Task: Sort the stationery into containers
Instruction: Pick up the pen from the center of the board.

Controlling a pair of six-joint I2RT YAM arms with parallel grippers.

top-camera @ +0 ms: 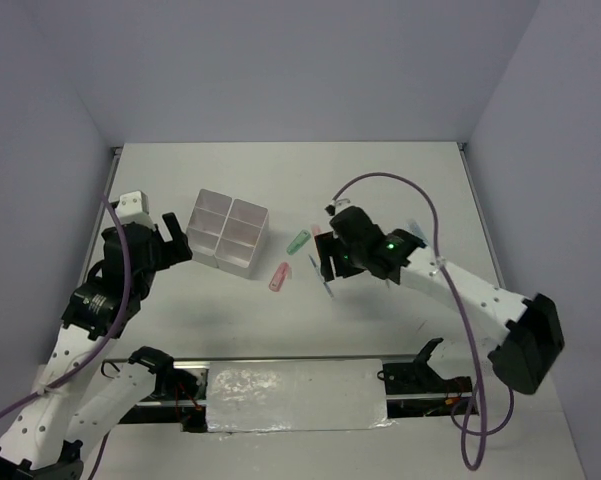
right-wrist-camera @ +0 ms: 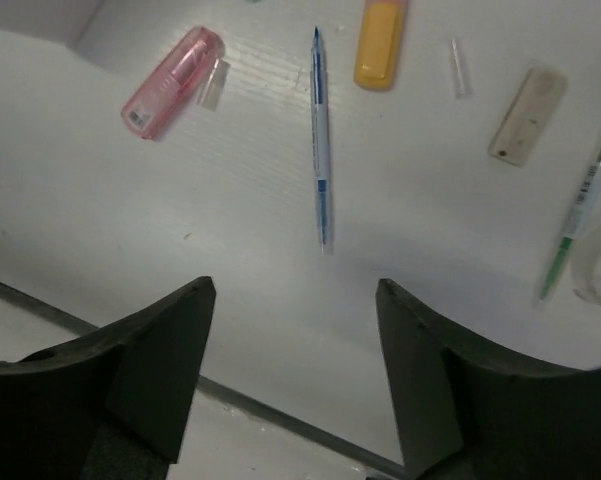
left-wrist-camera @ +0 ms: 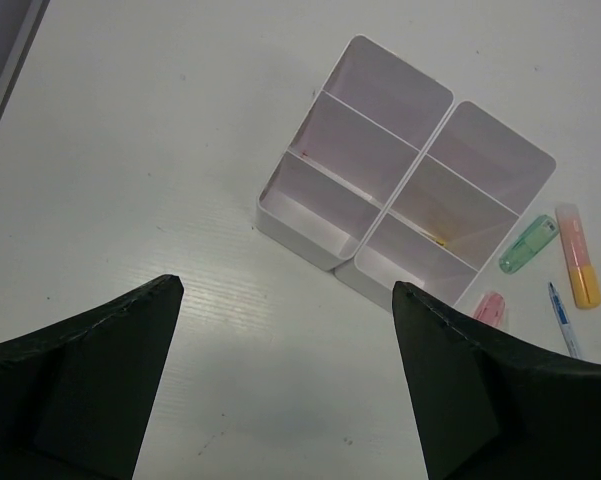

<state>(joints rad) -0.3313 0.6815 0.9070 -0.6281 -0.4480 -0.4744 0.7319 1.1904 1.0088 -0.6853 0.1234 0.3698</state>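
The translucent six-compartment box [top-camera: 220, 258] [left-wrist-camera: 295, 232] stands left of centre, with no stationery showing in it. To its right lie a pink marker [top-camera: 279, 277] [right-wrist-camera: 172, 82] and a green marker [top-camera: 299, 241] [left-wrist-camera: 529, 244]. The right wrist view also shows a blue pen [right-wrist-camera: 320, 140], an orange-yellow marker [right-wrist-camera: 380, 40], a tan eraser [right-wrist-camera: 527, 115], a thin green pen [right-wrist-camera: 580, 205] and a clear tape ring [right-wrist-camera: 600, 265]. My right gripper [top-camera: 328, 265] [right-wrist-camera: 295, 285] hovers open just short of the blue pen's near tip, holding nothing. Left of the box, my left gripper [top-camera: 180, 240] [left-wrist-camera: 285, 290] is open and empty.
A small clear cap [right-wrist-camera: 460, 68] lies between the orange-yellow marker and the eraser. A dark rail with a foil-covered strip [top-camera: 295, 395] runs along the near edge between the arm bases. Grey walls close in the table on three sides.
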